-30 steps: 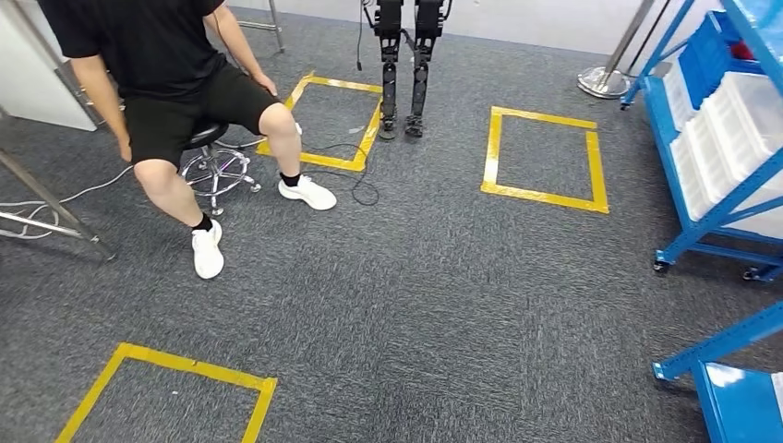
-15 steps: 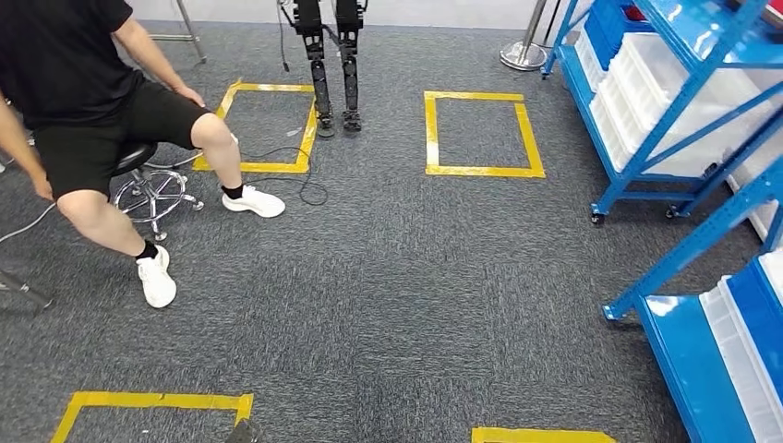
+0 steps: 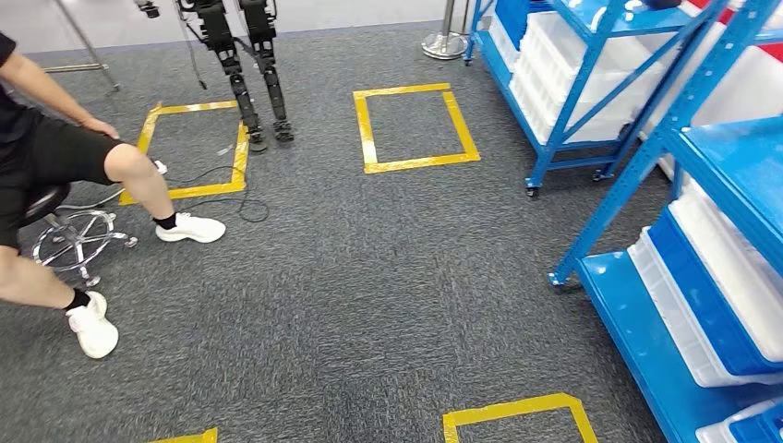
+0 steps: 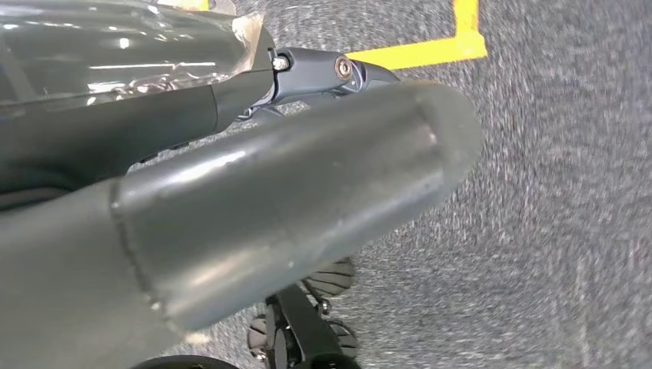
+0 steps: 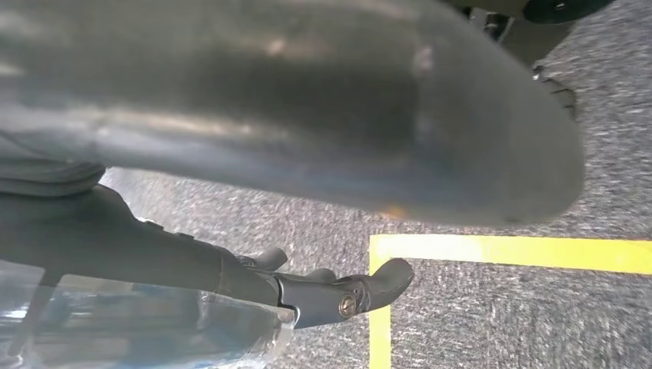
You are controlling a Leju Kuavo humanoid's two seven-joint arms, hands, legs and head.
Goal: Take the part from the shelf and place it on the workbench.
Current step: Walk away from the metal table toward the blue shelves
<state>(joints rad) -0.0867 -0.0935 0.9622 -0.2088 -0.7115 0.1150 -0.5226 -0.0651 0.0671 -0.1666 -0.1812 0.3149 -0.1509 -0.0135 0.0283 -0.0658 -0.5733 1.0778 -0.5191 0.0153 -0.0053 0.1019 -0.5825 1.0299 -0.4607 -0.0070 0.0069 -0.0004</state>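
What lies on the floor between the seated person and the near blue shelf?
In the head view, bare grey carpet lies between the person and the blue shelf.

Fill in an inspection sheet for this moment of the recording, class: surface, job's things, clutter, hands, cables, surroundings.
Surface: grey carpet floor with yellow tape squares; no workbench seen.
Job's things: blue shelf racks holding white bins; the part cannot be picked out.
Clutter: nothing seen.
Hands: left hand and right hand hang over the floor; finger state unclear.
Cables: black cable lying on the floor by a tape square.
Surroundings: seated person on a wheeled stool; another robot's legs; stanchion base.
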